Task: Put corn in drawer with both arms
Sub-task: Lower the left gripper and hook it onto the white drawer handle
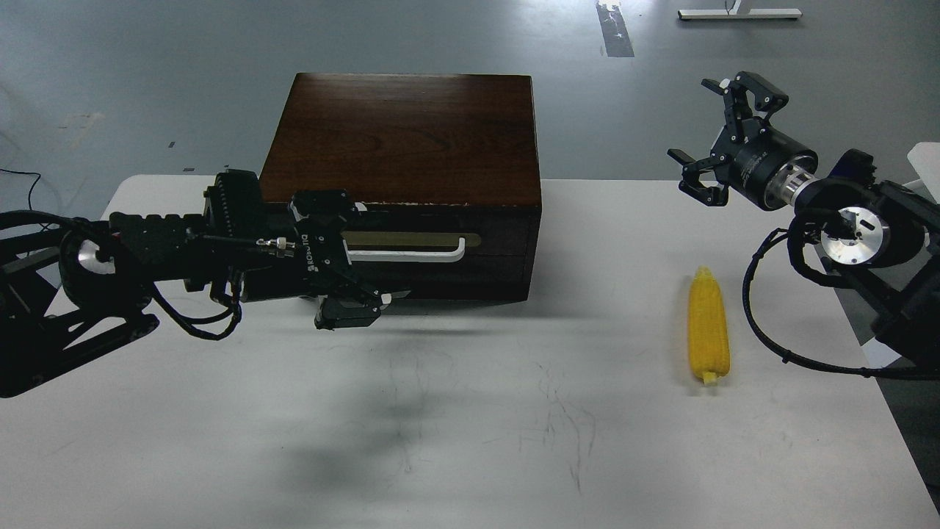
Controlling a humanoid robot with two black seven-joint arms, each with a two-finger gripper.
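A dark wooden box with a glossy, reddish-brown grained top is sitting at the back of a white table, whose matte surface is showing faint scuffs and hairline scratches. The drawer in the box's front is sitting flush and closed, its dark face carrying a long brass plate and a slim white bar handle with a rounded right end.

The left gripper is reaching in from the left, blocky and black with ribbed links and thin cables looping beneath it. Its fingers are spread wide, one above and one below the left end of the handle, but whether they are touching it cannot be told from here.

The corn is lying on the table well to the right of the box, lengthwise, bright yellow and tapered, its rows of kernels giving it a bumpy skin.

The right gripper is hanging in the air beyond the corn, its angular black fingers splayed wide and holding nothing, behind them a silver metal joint.
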